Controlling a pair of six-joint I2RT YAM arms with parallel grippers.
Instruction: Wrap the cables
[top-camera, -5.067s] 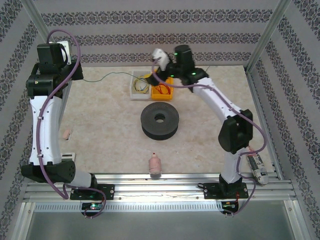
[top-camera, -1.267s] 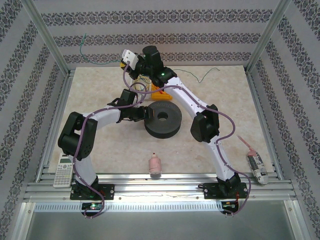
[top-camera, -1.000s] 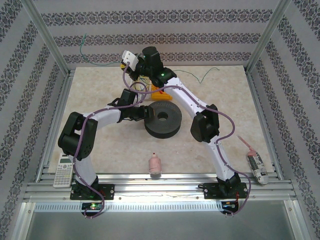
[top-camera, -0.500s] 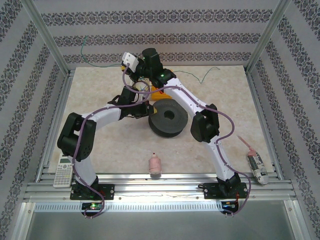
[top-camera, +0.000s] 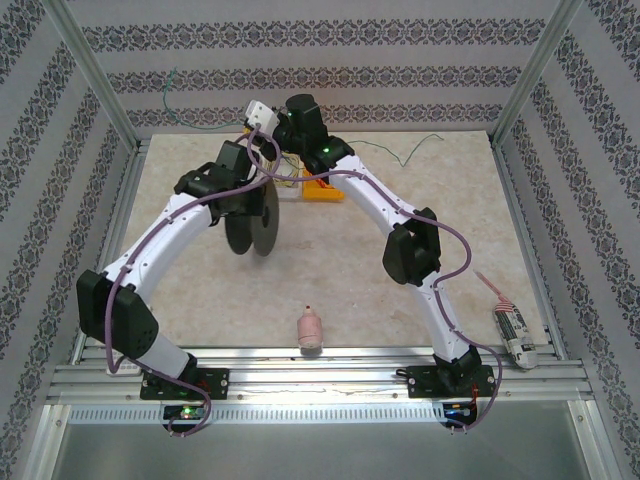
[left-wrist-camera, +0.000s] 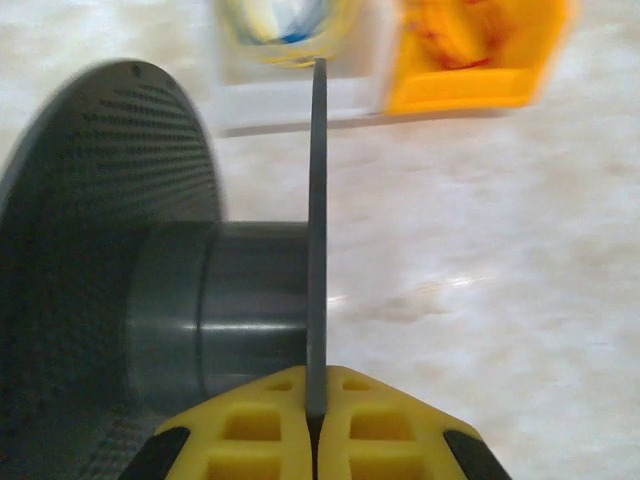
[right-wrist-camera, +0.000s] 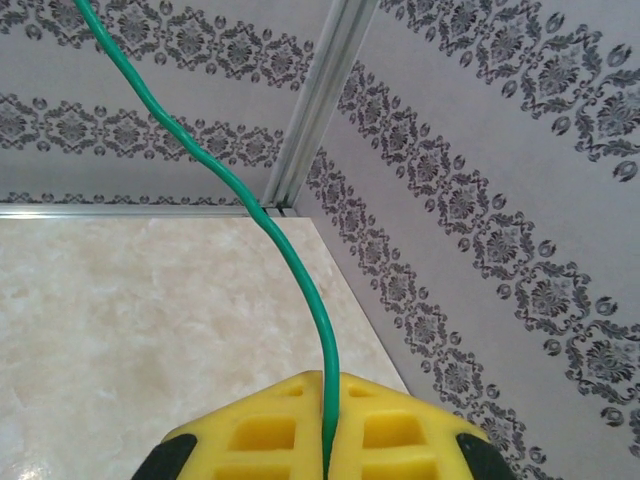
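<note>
Clamping the black spool (left-wrist-camera: 180, 290) by its flange, the left gripper (left-wrist-camera: 316, 400) holds it on edge. Beside it, the right gripper (right-wrist-camera: 325, 400) pinches the green cable (right-wrist-camera: 290, 260), presumably for winding.

The left claw (top-camera: 252, 198) is closed on the rim of the black round plastic spool (top-camera: 253, 225), which is upright on its edge over the beige marble-pattern surface (top-camera: 400, 260). The right claw (top-camera: 248, 125) is at the far side, closed on the thin green cable (top-camera: 168, 85), which goes up to the left in front of the patterned back wall. Just behind the spool is the white plastic tray (top-camera: 325, 190). Near the front edge is a small pink bottle (top-camera: 311, 328).
</note>
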